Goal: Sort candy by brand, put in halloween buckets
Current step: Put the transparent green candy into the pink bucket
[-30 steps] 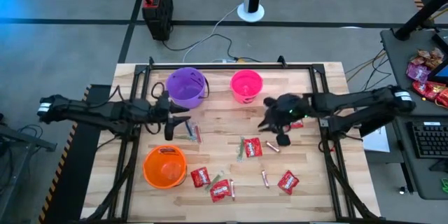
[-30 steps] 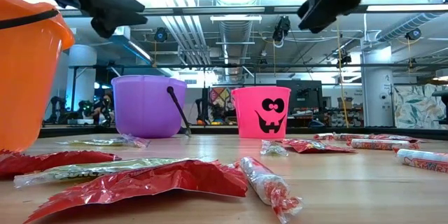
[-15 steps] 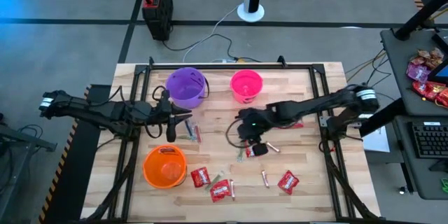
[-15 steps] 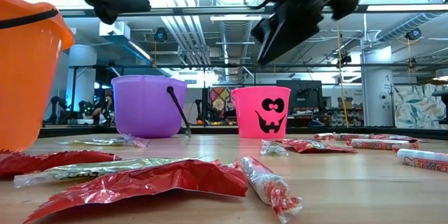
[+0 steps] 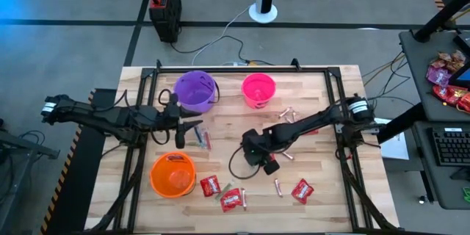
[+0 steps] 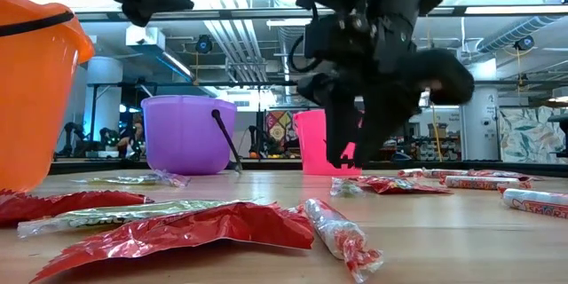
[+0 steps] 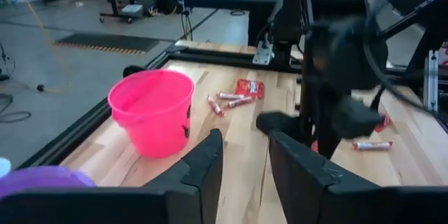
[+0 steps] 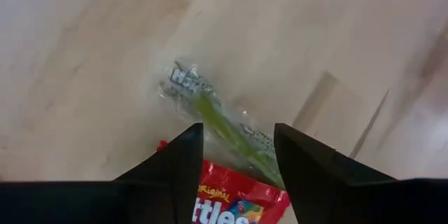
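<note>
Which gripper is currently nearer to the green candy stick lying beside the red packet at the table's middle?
The right gripper: it hangs open directly over the green candy stick. The left gripper hovers beside the purple bucket, well off to the side.

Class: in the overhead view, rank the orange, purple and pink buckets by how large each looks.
1. Round orange plastic bucket, largest.
2. Round purple plastic bucket, only slightly smaller; these two look close.
3. Round hot-pink plastic bucket, clearly smallest.
</note>
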